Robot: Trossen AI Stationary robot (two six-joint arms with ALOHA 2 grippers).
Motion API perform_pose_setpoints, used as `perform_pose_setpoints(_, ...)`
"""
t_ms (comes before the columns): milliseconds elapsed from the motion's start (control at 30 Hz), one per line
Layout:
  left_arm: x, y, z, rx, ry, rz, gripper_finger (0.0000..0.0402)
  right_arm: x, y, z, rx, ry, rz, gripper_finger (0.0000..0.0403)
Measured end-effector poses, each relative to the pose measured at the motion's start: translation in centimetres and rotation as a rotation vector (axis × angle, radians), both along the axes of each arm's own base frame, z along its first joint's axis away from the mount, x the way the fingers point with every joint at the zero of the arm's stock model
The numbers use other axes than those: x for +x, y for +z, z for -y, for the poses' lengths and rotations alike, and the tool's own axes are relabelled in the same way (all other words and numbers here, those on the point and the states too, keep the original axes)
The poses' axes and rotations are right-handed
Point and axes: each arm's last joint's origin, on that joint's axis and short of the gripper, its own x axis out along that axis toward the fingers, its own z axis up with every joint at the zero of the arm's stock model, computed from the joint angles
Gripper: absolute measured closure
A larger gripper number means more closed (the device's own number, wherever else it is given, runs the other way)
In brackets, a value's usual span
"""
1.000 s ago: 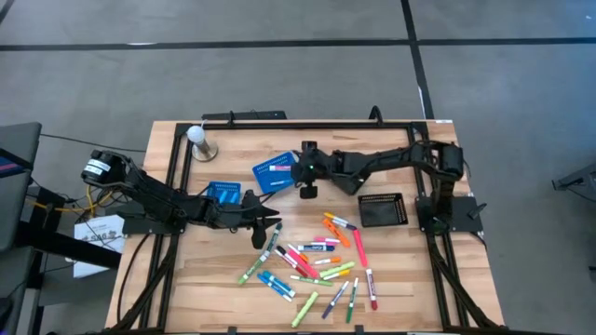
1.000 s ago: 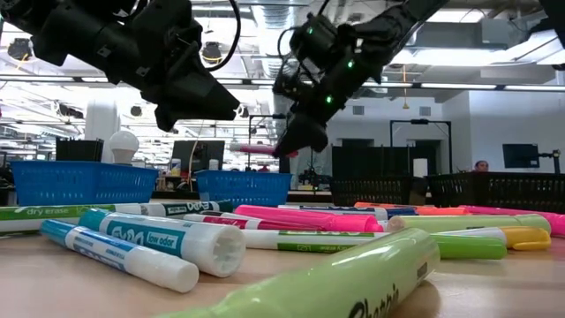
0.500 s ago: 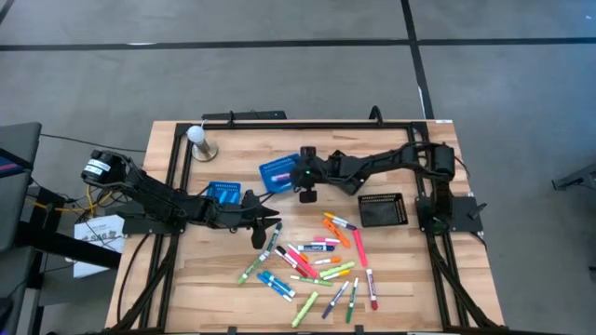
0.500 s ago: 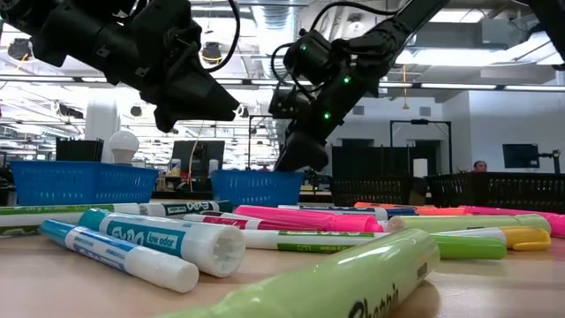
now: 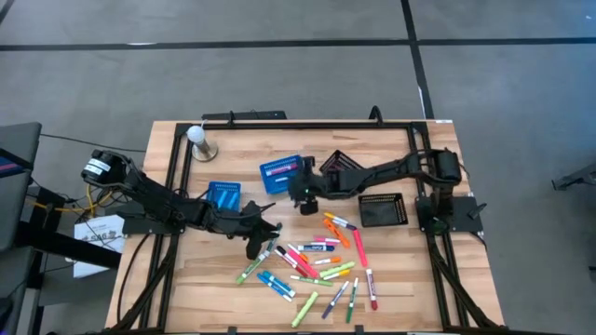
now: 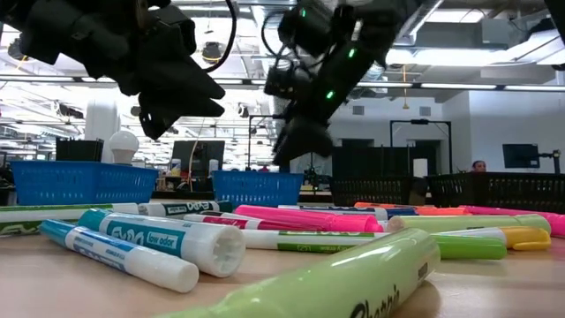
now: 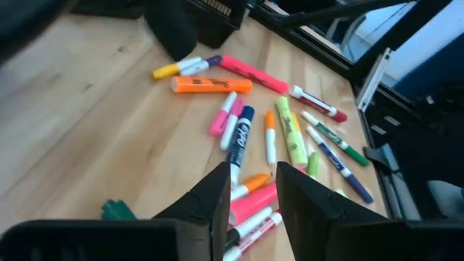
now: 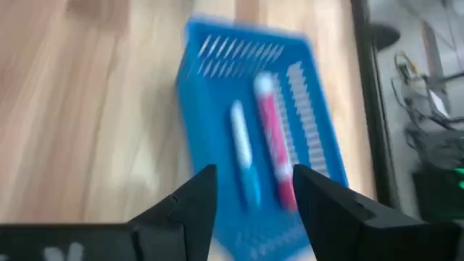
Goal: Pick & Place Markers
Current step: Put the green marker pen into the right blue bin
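Your right gripper (image 8: 250,199) hangs with fingers parted, holding nothing, above the blue basket (image 8: 254,127) – 2 markers (image 8: 272,134) lie inside. Your left gripper (image 7: 251,196), fingers apart and empty, hovers over the scattered markers (image 5: 317,261) on the table (image 5: 391,279).

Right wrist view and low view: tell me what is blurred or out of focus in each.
Right wrist view: the blue basket and the pink marker and blue marker lying in it are smeared by motion. Low view: the nearest green marker is soft, and the right gripper overhead is blurred.
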Motion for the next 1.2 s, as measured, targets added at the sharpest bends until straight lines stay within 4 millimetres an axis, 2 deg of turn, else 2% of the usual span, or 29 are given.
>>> perform_pose_setpoints(167,0.6,0.9,-0.3,0.009,0.014,-0.009,0.0288,-0.8,3.0,-3.9,-0.043,0.063,-0.14,0.0245)
perform_pose_setpoints(300,1.4,1.9,-0.9,0.096,0.021,-0.127,0.0267,-3.3,5.5,-6.7,-0.1,0.058,-0.213,0.0262)
perform_pose_setpoints(400,1.9,2.3,-1.3,0.127,0.038,-0.225,0.025,-6.2,7.4,-7.3,-0.066,0.009,-0.243,0.0273)
perform_pose_setpoints(500,1.9,2.0,-1.4,0.133,0.036,-0.269,0.0238,-9.1,8.5,-7.1,0.068,-0.068,-0.201,0.0283)
perform_pose_setpoints(600,1.9,1.4,-1.0,0.126,0.027,-0.29,0.0235,-11.1,8.0,-7.0,0.259,-0.05,-0.047,0.0288)
perform_pose_setpoints(700,2.2,-0.2,-0.5,0.141,0.016,-0.353,0.0234,-12.4,5.3,-6.9,0.393,0.032,0.086,0.029)
perform_pose_setpoints(867,2.9,-3.1,0.3,0.138,0.022,-0.442,0.0234,-13.9,1.8,-6.6,0.425,0.089,0.283,0.029)
perform_pose_setpoints(1100,3.5,-5.5,0.3,0.178,0.056,-0.5,0.0235,-13.5,1.9,-6.6,0.44,0.14,0.381,0.029)
perform_pose_setpoints(1200,3.6,-6.2,0.2,0.195,0.072,-0.511,0.0247,-13.4,2.1,-6.6,0.443,0.145,0.404,0.029)
